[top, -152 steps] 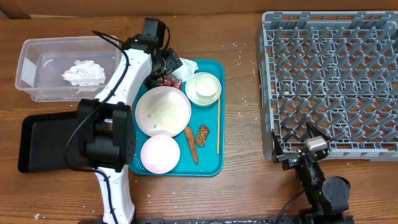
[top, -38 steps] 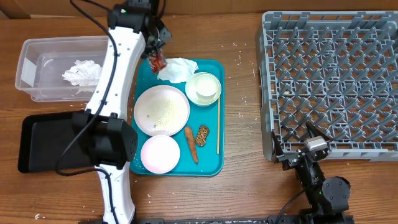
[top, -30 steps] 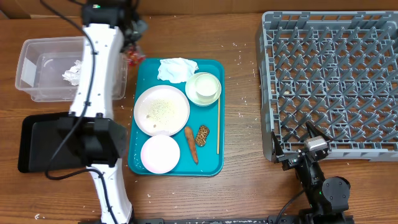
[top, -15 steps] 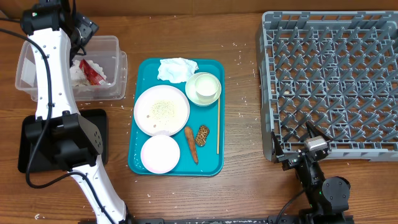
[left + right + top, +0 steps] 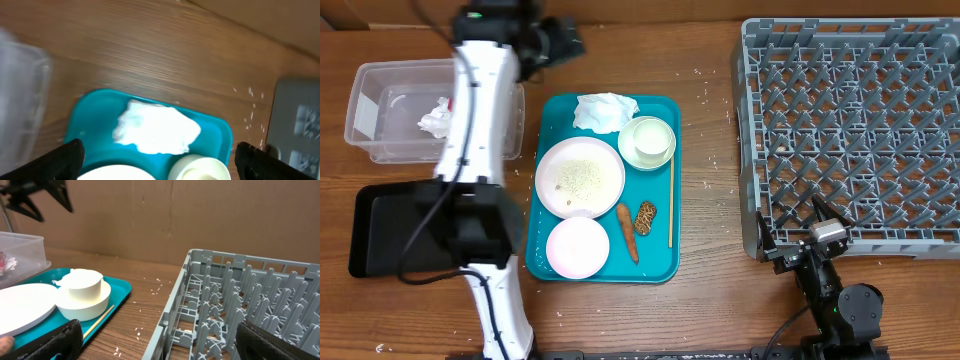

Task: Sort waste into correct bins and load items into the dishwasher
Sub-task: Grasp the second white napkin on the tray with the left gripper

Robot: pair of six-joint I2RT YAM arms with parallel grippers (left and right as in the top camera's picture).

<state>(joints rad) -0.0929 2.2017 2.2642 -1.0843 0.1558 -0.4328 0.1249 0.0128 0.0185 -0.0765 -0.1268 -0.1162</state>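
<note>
Presently the left gripper [image 5: 159, 150] hangs released and empty; the crumpled white paper [image 5: 157, 127] on the teal tray [image 5: 92, 110] lies ahead, framed between its spread fingertips [image 5: 70, 157], untouched. The right gripper [image 5: 157, 327] is likewise splayed, dish rack [image 5: 240, 305] ahead.

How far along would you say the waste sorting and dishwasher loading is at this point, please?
Done: crumpled paper lies in the clear tub. In hand: nothing; the left hand is open and empty. Left: the white paper wad, carrot, brown lump and rice-strewn plate on the teal tray; the dish rack holds no dishes.
</note>
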